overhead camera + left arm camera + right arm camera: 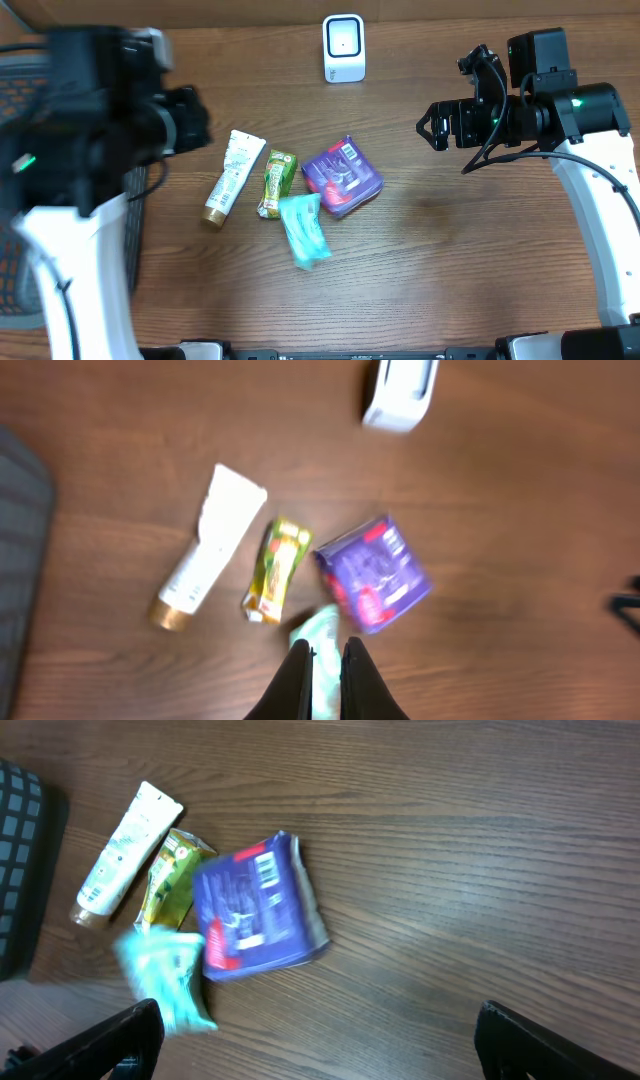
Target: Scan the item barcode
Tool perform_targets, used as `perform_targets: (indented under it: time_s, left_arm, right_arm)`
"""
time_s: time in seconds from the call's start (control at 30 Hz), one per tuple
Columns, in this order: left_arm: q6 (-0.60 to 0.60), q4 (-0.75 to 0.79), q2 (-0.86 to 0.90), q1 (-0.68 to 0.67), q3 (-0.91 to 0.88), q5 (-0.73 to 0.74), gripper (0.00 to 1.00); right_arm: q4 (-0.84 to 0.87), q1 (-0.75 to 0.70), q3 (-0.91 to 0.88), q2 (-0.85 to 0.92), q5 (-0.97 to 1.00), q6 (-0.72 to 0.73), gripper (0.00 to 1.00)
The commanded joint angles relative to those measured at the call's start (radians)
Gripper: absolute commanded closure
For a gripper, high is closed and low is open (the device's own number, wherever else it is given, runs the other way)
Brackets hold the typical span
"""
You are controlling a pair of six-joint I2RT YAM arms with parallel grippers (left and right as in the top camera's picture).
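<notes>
Purple rectangular plastic packet lies near the white box-shaped scanner; left gripper pressed together, right gripper spread wide.

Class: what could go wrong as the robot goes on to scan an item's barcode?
The teal packet touches the purple packet and green sachet, so grasping one may drag another. The purple packet's barcode faces up, away from the scanner at the far edge; a poor turn could miss it. The left end effector is shut and might only push items.
</notes>
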Motion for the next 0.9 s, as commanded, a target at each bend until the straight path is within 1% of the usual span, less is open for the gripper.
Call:
perform_targets:
  time_s: [0.0,0.1,0.2,0.33,0.4,0.43,0.5,0.6,0.7,0.87]
  left_arm:
    - [-0.095,0.046,0.010,-0.079,-0.150,-0.101,0.96]
    - [-0.097,0.123,0.010,-0.119,-0.277,-0.101,0.96]
    - [-0.096,0.177,0.010,-0.128,-0.335,-0.101,0.96]
    - [-0.070,0.210,0.002,-0.121,-0.295,-0.101,0.95]
    - [-0.048,0.209,-0.002,-0.115,-0.249,-0.102,0.91]
    - [-0.039,0.197,-0.007,-0.105,-0.187,-0.109,0.81]
    - [-0.039,0.179,-0.014,-0.091,-0.130,-0.110,0.66]
    - [-0.038,0.151,-0.033,-0.062,-0.058,-0.118,0.46]
    - [-0.002,0.143,-0.061,-0.023,-0.020,-0.123,0.31]
    - [-0.002,0.150,-0.111,0.060,-0.010,-0.150,0.09]
  right_arm:
    - [0.006,0.006,0.026,-0.004,-0.008,-0.001,0.00]
    - [0.006,0.006,0.026,-0.004,-0.008,-0.001,0.00]
    - [0.006,0.006,0.026,-0.004,-0.009,-0.001,0.00]
    - [0.006,0.006,0.026,-0.004,-0.027,-0.001,0.00]
    - [0.005,0.006,0.026,-0.004,-0.060,-0.001,0.00]
    - [0.005,0.006,0.026,-0.004,-0.091,-0.001,0.00]
    - [0.005,0.006,0.026,-0.004,-0.133,-0.001,0.00]
    - [-0.010,0.011,0.026,-0.003,-0.198,0.000,0.04]
    - [-0.047,0.038,0.026,-0.003,-0.200,0.000,0.09]
    - [-0.074,0.136,0.015,-0.003,-0.167,0.014,0.11]
